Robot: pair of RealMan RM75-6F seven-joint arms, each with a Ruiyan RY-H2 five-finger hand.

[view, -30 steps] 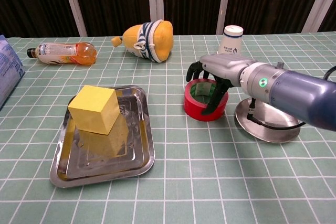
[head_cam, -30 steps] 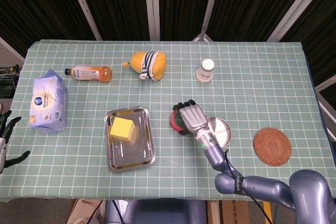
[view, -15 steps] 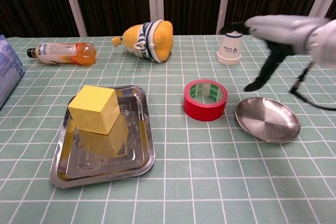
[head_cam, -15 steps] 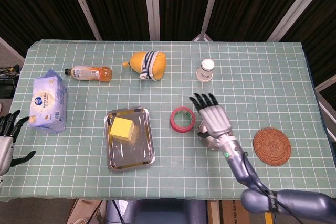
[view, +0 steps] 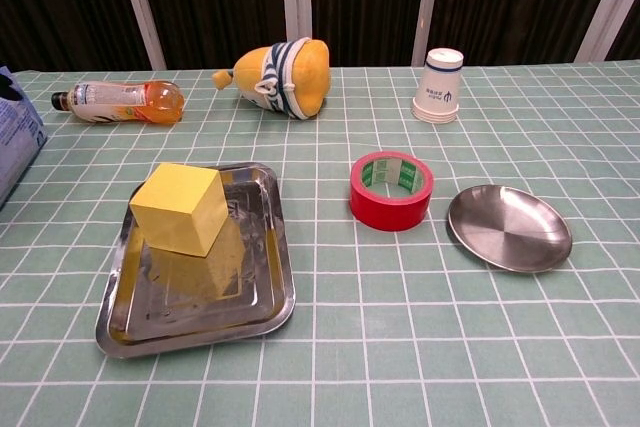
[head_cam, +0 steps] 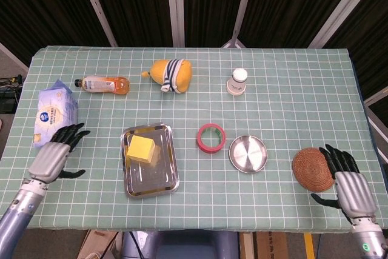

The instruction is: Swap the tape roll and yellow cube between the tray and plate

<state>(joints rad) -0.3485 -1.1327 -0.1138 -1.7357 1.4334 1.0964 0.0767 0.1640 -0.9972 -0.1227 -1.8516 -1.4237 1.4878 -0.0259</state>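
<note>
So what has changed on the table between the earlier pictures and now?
The right hand let go of the red tape roll, lifted and drew back to the table's near right edge, beside the woven coaster. The left hand came forward beside the blue packet. Both are open. The tape roll, yellow cube in the steel tray and round metal plate stayed put.

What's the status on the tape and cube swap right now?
Left hand and right hand open, holding nothing. Red tape roll on the table between tray and plate; plate bare. Yellow cube in the tray. Nothing blocking.
</note>
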